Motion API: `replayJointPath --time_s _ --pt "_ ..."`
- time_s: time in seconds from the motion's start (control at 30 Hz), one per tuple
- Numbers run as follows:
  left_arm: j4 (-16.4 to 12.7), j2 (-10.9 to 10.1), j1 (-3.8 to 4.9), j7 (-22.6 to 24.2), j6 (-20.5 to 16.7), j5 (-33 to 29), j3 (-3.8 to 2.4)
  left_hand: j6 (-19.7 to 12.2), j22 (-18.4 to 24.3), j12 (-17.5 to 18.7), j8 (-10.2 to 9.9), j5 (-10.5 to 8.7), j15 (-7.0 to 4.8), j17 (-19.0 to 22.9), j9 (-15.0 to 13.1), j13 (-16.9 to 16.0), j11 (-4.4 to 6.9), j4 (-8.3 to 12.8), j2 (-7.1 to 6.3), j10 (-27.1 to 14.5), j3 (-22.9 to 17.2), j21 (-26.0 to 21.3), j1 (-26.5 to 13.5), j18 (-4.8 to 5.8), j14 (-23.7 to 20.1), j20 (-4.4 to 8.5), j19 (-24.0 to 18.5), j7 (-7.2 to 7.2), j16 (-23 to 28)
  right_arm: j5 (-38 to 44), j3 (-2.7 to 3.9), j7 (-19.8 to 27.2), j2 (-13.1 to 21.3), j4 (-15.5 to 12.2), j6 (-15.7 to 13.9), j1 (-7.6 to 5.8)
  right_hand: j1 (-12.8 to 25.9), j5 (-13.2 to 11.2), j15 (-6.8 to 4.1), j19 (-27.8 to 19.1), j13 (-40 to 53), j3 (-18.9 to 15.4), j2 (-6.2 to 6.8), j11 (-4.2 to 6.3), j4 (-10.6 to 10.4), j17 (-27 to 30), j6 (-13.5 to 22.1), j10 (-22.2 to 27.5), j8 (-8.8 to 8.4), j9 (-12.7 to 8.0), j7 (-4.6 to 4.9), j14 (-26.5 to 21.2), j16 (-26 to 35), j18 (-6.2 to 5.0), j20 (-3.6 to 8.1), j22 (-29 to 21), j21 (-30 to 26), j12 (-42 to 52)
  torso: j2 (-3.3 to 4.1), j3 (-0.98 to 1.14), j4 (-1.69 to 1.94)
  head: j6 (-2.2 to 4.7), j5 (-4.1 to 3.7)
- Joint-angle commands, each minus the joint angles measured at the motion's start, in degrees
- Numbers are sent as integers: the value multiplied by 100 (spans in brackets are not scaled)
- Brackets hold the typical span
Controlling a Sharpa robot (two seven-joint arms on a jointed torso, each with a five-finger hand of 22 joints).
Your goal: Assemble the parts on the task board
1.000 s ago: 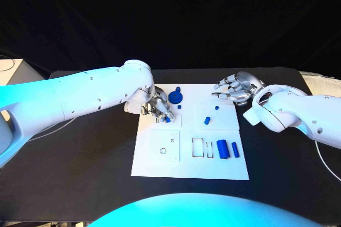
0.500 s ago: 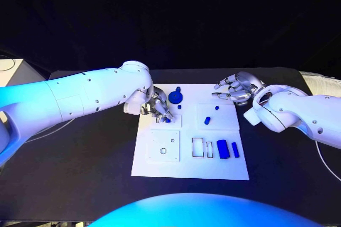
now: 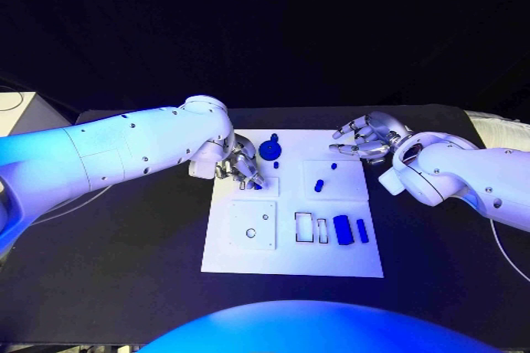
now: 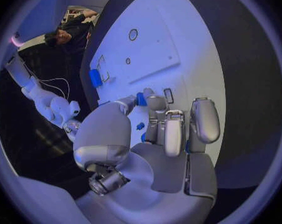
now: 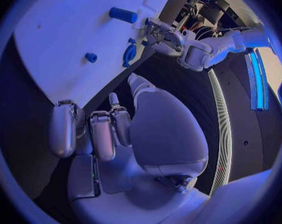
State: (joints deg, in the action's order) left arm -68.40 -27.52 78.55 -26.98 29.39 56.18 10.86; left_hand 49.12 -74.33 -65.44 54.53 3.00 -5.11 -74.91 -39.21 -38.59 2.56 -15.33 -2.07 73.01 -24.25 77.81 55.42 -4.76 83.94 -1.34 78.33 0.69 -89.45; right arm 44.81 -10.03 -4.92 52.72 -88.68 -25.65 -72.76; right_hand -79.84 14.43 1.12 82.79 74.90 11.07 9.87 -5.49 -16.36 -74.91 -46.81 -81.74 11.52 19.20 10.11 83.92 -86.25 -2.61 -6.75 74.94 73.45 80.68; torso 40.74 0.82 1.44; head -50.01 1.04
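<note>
The black table (image 3: 132,246) carries the white task board (image 3: 292,257), which lies flat near the table's middle (long side running away from the robot). A thin cable (image 3: 502,253) lies on the table near its right edge.

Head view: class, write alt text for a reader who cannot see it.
The left hand pinches a small blue part over the white task board. The right hand hovers with fingers apart and holding nothing by the board's far right corner. More blue parts lie on the board.
</note>
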Motion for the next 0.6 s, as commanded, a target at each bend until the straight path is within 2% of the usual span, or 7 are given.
replayJointPath --time_s 0.03,0.23,0.4,0.6 --pt "75 -79 -75 -483 -68 391 45 4 -3 -13 16 -16 -46 -1444 7 6 26 69 97 4 -5 -22 192 57 585 5 30 19 -15 37 1 50 3 0 33 6 53 31 -36 -16 596 -36 2 27 10 -753 33 23 30 -5 8 403 34 -114 16 527 -36 -2 -1 2 1 1 2" --pt "31 -113 -75 -478 -97 315 8 -7 -8 -15 13 -18 -52 -1450 15 -8 35 227 235 12 -65 -25 525 59 587 2 31 9 -18 37 1 51 4 -1 35 9 53 31 -36 -16 596 -36 2 27 10 -753 33 23 30 -5 8 403 34 -114 16 527 -36 -2 0 1 0 1 2" --pt "9 -137 -75 -475 -151 121 -6 -8 -3 -16 11 -18 -52 -1444 18 -12 35 246 264 15 -75 -30 570 57 586 1 27 10 -15 37 1 49 6 -1 37 10 53 31 -36 -16 596 -36 2 27 10 -753 33 23 30 -5 8 403 34 -114 16 527 -36 -2 -1 1 1 1 2" --pt "-37 -179 -74 -467 -242 -208 -42 -82 103 134 -82 -17 -32 -1330 67 235 4 248 257 -113 -44 -122 610 29 549 -3 -57 48 57 37 1 49 6 0 41 13 53 31 -36 -16 596 -36 2 27 10 -753 33 23 30 -5 8 403 34 -114 16 527 -36 -2 -2 3 3 1 7"
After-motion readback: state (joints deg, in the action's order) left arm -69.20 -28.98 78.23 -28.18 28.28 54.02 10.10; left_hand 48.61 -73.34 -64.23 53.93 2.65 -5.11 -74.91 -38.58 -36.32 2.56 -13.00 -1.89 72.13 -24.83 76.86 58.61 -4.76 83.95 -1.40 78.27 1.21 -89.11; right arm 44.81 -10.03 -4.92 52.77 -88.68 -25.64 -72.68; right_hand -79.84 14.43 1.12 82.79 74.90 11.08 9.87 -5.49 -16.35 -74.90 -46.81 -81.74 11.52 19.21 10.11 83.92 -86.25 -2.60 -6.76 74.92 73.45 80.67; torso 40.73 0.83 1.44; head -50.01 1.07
